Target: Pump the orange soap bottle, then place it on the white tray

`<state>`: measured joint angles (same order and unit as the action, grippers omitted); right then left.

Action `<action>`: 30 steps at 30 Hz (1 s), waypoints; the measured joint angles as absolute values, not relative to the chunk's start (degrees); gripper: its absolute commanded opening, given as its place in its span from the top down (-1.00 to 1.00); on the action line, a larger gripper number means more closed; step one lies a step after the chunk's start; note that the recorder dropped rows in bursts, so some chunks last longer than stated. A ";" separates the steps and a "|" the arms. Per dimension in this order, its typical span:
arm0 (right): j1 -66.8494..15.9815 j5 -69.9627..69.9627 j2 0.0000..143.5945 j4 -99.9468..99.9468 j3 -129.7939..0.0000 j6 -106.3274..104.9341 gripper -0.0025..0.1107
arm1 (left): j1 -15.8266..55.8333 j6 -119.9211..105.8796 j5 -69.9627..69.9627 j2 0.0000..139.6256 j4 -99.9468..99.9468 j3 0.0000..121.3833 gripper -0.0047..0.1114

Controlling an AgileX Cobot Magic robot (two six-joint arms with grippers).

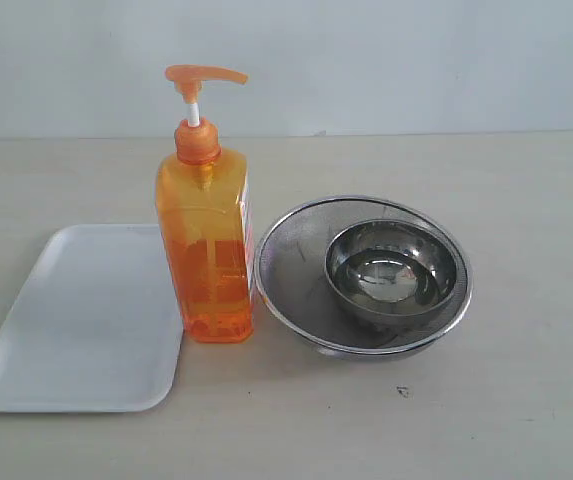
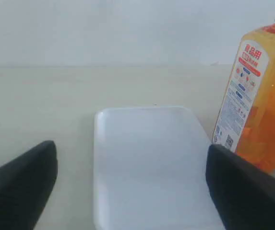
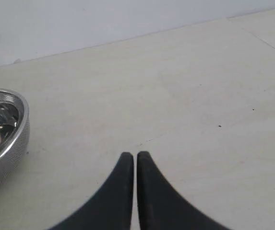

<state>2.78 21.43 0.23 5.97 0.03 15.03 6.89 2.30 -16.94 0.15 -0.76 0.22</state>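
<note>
One tall translucent orange plastic soap bottle (image 1: pixel 206 250) stands upright betw. flat white rectangular tray (image 1: pixel 66 340) and round steel strainer (image 1: pixel 291 250), pump head (image 1: pixel 204 75) free for pressing; whether it touches the tray is unclear. Left gripper (image 2: pixel 132 151) spread, facing the tray; right gripper (image 3: pixel 135 155) pressed together, parked aside.

Left wrist view crops the orange soap bottle (image 2: pixel 264 105).
</note>
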 measured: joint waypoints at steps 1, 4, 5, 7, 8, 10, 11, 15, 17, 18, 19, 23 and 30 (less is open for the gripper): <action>2.78 21.43 0.23 5.97 0.03 15.03 0.96 | 6.89 1.90 -16.94 0.15 -1.21 0.22 -0.43; 2.78 21.43 0.23 5.97 0.03 15.03 0.96 | 6.89 1.40 -16.59 0.15 -1.62 0.22 -0.43; 2.78 21.43 0.23 5.97 0.03 15.03 0.96 | 6.89 1.40 -16.45 0.15 -1.46 0.22 -0.43; 2.78 21.43 0.23 5.97 0.03 15.03 0.96 | 6.89 2.80 -15.53 0.15 0.68 0.22 -0.43; 2.78 21.43 0.23 5.97 0.03 15.03 0.96 | 6.89 3.86 -14.45 0.15 2.17 0.22 -0.43; 2.78 21.43 0.23 5.97 0.03 15.03 0.96 | 6.89 5.73 -11.22 0.15 4.55 0.22 -0.43; 2.78 21.43 0.23 5.97 0.03 15.03 0.96 | 6.89 6.78 -9.42 0.15 5.58 0.22 -0.43; 2.78 21.43 0.23 5.97 0.03 15.03 0.96 | 6.89 12.34 -3.47 0.15 8.22 1.60 -0.43; 2.78 21.43 0.23 5.97 0.03 15.03 0.96 | 6.89 16.19 -1.27 0.15 9.62 2.21 -0.43; 2.78 21.43 0.23 5.97 0.03 15.03 0.96 | 6.89 17.62 -0.66 0.15 10.03 2.30 -0.43; 2.78 21.43 0.23 5.97 0.03 15.03 0.96 | 6.89 18.51 0.00 0.15 10.30 2.30 -0.43; 2.78 21.43 0.23 5.97 0.03 15.03 0.96 | 6.89 22.58 1.94 0.15 11.02 2.30 -0.43; 2.78 21.43 0.23 5.85 0.03 15.03 0.96 | 6.89 25.45 10.90 0.12 9.02 7.00 -0.43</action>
<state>2.78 21.43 0.23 5.85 0.03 15.03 6.89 25.45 10.90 0.12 9.02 7.00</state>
